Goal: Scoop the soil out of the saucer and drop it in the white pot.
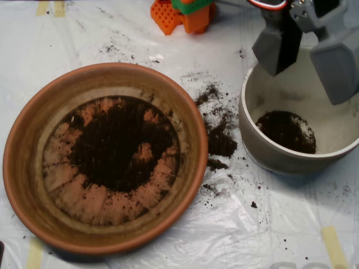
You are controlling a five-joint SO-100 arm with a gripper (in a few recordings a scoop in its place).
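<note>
two grey gripper [305,59] shells agape over speckled white pot [280,159], crumbly soil [115,145]

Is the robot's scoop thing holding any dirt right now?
No. The end effector hangs open above the white pot with nothing between its two halves. Soil lies in the pot's bottom.

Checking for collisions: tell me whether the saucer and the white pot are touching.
Apart. The overhead view shows a strip of plastic sheet, strewn with spilled soil, between the saucer rim and the white pot wall.
</note>
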